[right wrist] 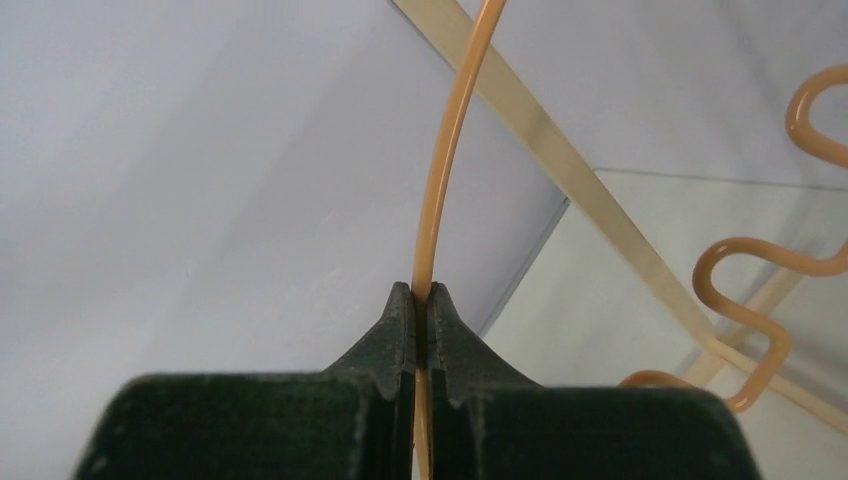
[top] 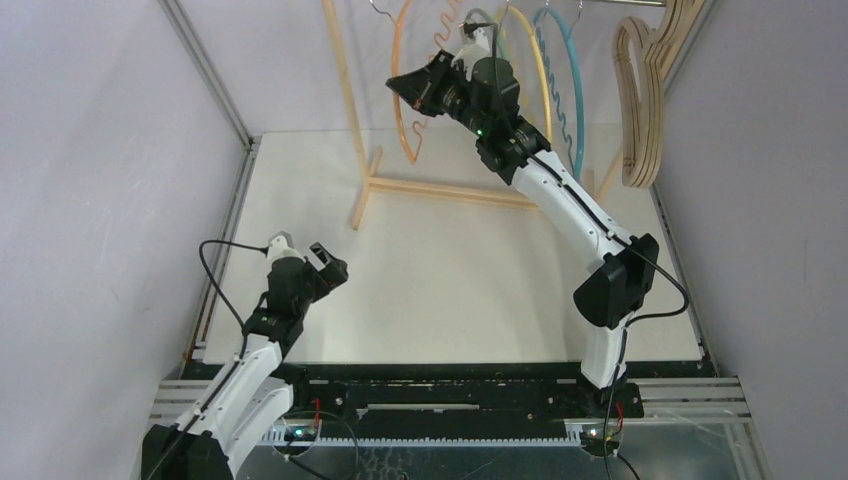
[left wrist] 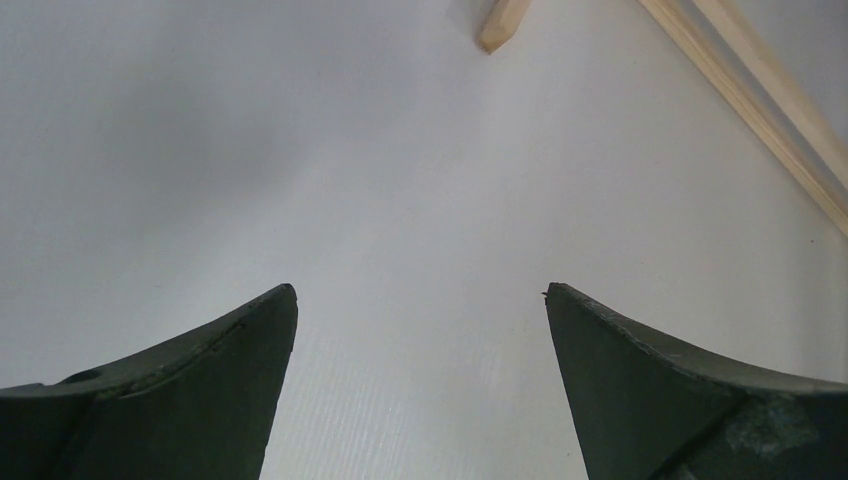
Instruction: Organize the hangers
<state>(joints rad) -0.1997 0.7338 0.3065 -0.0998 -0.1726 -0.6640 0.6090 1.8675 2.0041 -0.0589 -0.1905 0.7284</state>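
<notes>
My right gripper (top: 398,84) is raised at the rack and shut on the outer arc of the thin orange hanger (top: 401,95). In the right wrist view the orange rod (right wrist: 440,200) runs between the closed fingertips (right wrist: 402,310), with its wavy inner edge (right wrist: 745,300) to the right. A yellow hanger (top: 543,70) and a teal hanger (top: 580,90) hang to the right of it. Several pale wooden loop hangers (top: 640,100) hang at the far right. My left gripper (top: 328,262) is open and empty low over the white table (left wrist: 400,180).
The pale wooden A-frame rack stands at the back, with a slanted leg (top: 347,90) and a floor bar (top: 450,190); its leg tip (left wrist: 502,25) shows in the left wrist view. Grey walls close both sides. A metal rail (top: 450,400) runs along the near edge.
</notes>
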